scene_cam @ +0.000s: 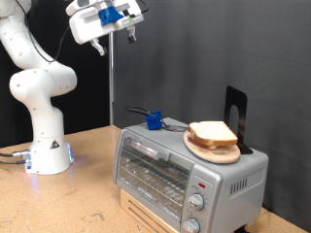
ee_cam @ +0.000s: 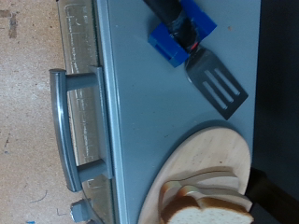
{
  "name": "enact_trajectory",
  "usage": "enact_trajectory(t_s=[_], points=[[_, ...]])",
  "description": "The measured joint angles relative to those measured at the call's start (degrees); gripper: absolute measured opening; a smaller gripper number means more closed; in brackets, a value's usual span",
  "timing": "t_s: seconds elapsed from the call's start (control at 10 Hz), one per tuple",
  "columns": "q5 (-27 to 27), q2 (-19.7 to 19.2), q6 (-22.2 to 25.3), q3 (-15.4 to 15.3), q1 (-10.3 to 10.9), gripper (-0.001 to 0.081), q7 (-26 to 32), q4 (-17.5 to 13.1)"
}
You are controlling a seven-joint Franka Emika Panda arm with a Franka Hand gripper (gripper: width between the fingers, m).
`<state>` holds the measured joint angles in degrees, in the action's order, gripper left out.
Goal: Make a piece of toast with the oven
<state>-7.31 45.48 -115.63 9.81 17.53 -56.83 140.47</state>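
- The two-finger pincer [scene_cam: 127, 36] on the white arm hung high in the exterior view, well above the small silver-grey toaster oven [scene_cam: 185, 173], touching nothing and holding nothing; its fingers stood wide apart, and the wrist view did not show them.
- The pale bread slices with tan crust [scene_cam: 213, 134] lay stacked on a round wooden board [scene_cam: 199, 146] on the oven's roof, toward the exterior view's right; no single slice had been parted from the stack, so the piece of toast was not yet singled out.
- From the pincer the bread lay down and to the exterior view's right; the wrist camera looked down at a slant, with the board [ee_cam: 201, 163] and slices [ee_cam: 206, 201] at its frame's edge.
- A black slotted spatula [ee_cam: 215, 84] in a blue holder [ee_cam: 182, 42] rested on the roof beside the board.
- The oven door appeared shut, its handle [ee_cam: 64, 131] raised; the oven stood on the wooden tabletop [scene_cam: 87, 189].
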Motion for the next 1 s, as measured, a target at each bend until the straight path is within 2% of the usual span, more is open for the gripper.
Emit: enact_trajectory(t_s=[0.3,0.4,0.5,0.7,0.8,1.0], points=[[3.7,-6.2,-1.8,-0.2,-2.9,0.0808,-4.1,0.7],[5.1,-8.4,-2.3,-1.3,-4.1,0.0808,-5.3,0.1],[4.0,-8.0,-2.3,-1.1,-3.9,0.0808,-4.3,0.1],[-2.0,-6.1,-3.5,1.0,-2.0,0.0808,0.9,0.7],[-3.5,-5.3,-4.3,1.8,-1.7,0.0808,1.6,1.2],[-2.9,-6.3,-6.5,1.4,-2.7,0.0808,-1.2,2.3]])
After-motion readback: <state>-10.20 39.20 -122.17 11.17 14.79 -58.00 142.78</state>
